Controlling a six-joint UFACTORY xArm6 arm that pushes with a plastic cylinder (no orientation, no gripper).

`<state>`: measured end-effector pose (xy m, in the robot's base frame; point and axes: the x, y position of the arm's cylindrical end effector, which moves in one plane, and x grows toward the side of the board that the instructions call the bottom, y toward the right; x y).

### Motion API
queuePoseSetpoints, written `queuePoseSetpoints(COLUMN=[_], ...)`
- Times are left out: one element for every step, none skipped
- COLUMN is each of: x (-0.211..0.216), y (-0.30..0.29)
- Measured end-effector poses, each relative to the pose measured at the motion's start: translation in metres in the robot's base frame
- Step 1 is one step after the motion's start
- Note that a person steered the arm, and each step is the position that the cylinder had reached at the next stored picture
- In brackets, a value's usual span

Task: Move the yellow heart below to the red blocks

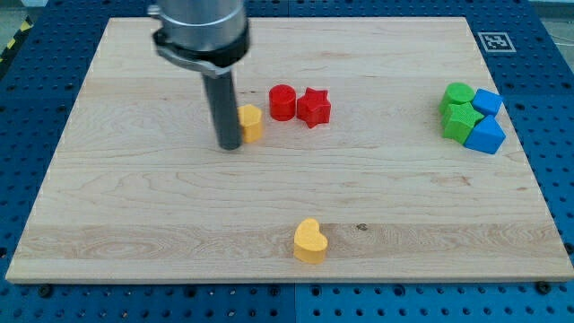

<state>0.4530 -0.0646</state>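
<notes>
The yellow heart [310,240] lies near the view's bottom edge of the wooden board, about at its middle. A red cylinder [282,101] and a red star [314,107] sit side by side, touching, in the upper middle. My tip [230,145] is at the left of a second yellow block [251,122], touching or nearly touching it. That block is partly hidden by the rod and lies left of the red cylinder. My tip is far above and left of the yellow heart.
At the view's right a tight cluster holds two green blocks [459,113] and two blue blocks [487,121]. The wooden board [134,224] rests on a blue perforated table. A fiducial marker [493,40] sits at the board's top right corner.
</notes>
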Motion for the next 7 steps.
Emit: queuePoseSetpoints(x=[0.000, 0.000, 0.000, 0.027, 0.081, 0.133, 0.165], y=[0.023, 0.032, 0.039, 0.030, 0.007, 0.005, 0.017])
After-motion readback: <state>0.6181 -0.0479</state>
